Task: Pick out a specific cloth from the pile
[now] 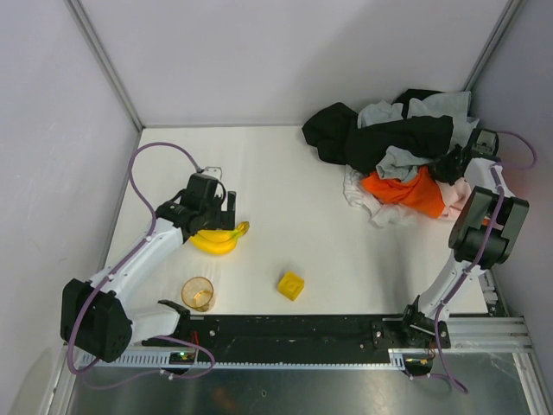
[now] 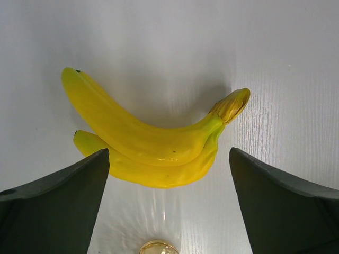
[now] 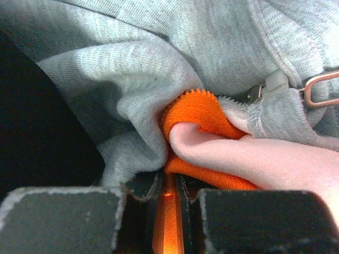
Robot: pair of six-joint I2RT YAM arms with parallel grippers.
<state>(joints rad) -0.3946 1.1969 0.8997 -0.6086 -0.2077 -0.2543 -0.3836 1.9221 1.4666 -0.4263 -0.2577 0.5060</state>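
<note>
The pile (image 1: 389,138) of black, light grey and orange garments lies at the far right. The white cloth (image 1: 359,197) sticks out from under its near left edge. My right gripper (image 1: 454,164) is pushed into the pile's right side. In the right wrist view it (image 3: 169,196) is shut on a fold of the orange garment (image 3: 196,114), between the grey sweatshirt (image 3: 159,53) and a pale pinkish-white fabric (image 3: 254,159). My left gripper (image 1: 216,212) is open and empty, just above the banana bunch (image 1: 220,240), far from the pile.
The banana bunch (image 2: 148,143) lies below the open left fingers (image 2: 58,201). An amber cup (image 1: 198,294) and a yellow block (image 1: 291,284) sit near the front edge. Walls close in the table at the back and on both sides.
</note>
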